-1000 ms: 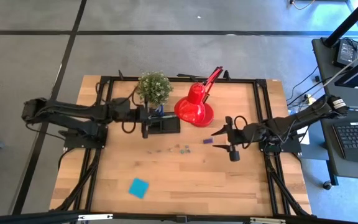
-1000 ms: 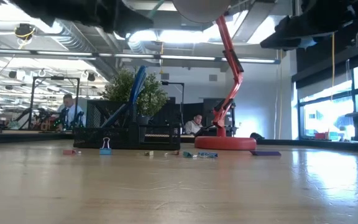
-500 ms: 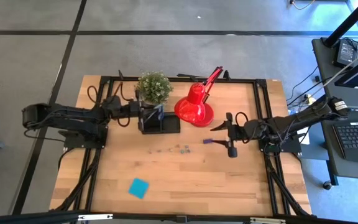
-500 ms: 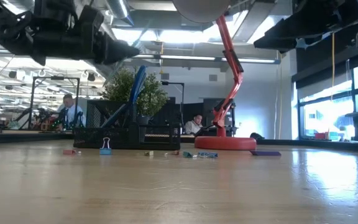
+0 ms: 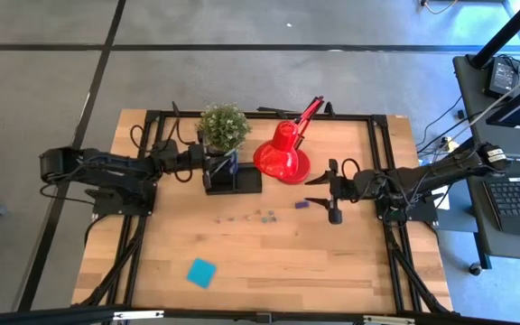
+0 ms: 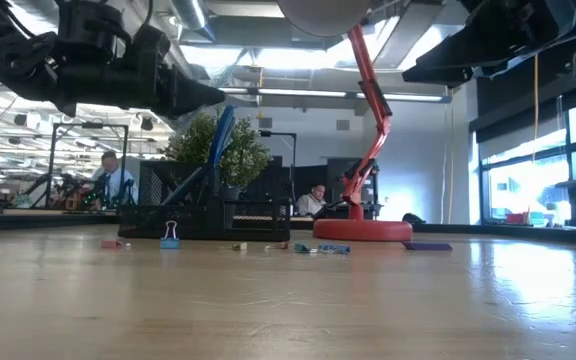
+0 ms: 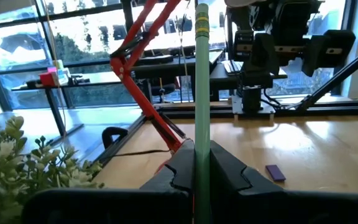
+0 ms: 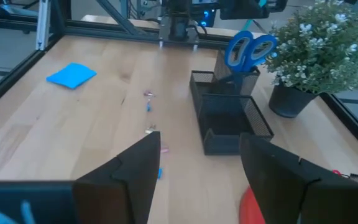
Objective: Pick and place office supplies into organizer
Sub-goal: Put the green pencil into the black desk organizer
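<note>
Green pencil stands pinched upright in the left gripper, just above the organizer. Lower it straight into the tall compartment (scissors already there). The right gripper hovers spread beyond the organizer's far side.

Arms: two, dark, slim jointed links, seen from above on either side of the table.
Left arm: black housings; looped black cables are seen near the wrist.
Right arm: black links; a pale band is seen at the joint farthest from the table's middle; a black cable loop is seen at the wrist.
Left fingers: matte black, moulded, with notched inner edges.
Right fingers: matte black, broad, flat-faced, with angular edges.
</note>
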Tool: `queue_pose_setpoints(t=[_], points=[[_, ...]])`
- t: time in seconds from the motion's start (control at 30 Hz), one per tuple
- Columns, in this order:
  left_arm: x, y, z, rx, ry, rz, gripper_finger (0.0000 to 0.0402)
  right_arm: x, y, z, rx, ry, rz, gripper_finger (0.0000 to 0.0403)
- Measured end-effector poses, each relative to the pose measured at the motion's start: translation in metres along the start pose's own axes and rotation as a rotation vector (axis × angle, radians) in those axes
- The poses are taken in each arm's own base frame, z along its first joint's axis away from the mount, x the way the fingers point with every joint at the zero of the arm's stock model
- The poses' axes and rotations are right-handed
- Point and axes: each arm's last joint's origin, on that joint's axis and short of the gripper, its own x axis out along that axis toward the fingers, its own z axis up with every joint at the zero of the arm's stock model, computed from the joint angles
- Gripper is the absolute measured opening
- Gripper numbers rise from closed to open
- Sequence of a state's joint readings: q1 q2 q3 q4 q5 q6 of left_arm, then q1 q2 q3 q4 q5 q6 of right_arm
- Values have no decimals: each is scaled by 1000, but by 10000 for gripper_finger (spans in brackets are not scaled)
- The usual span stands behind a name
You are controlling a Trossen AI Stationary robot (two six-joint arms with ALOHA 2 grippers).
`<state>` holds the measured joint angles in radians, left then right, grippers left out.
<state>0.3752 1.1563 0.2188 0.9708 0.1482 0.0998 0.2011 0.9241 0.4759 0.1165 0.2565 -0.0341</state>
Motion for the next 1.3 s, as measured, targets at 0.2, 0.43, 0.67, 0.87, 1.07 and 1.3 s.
queue_pose_setpoints(t=[0.2,0.43,0.67,0.87,1.07,1.3], points=[[8,0,-8,-3,-23,5,17,1,-3,0,5,4,-17,222],[17,0,-23,-38,-24,9,17,1,-3,-1,3,9,-16,222],[20,3,-34,-51,-20,29,17,1,-3,-1,3,9,-16,222],[21,3,-40,-62,16,33,17,1,-3,-1,3,9,-16,222],[21,3,-43,-65,39,33,17,1,-3,-1,3,9,-16,222],[21,4,-42,-87,42,62,17,1,-3,-1,7,9,-15,222]])
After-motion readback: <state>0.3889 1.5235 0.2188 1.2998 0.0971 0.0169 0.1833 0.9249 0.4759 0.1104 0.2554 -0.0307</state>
